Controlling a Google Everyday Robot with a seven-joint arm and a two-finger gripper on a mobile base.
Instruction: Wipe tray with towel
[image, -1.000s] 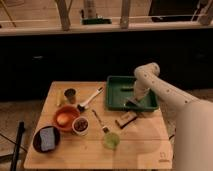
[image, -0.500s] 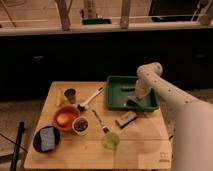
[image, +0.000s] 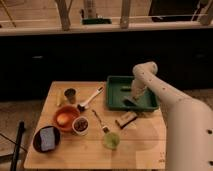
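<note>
Camera view: right of centre, the green tray sits on the table. Gripper reaches down inside its lower middle part; whether it grips the towel cannot be told. Pressing sideways might shove the tray off the table's right edge.

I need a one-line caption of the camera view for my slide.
White robot arm lowers its gripper into the green tray on a cluttered wooden table.
</note>
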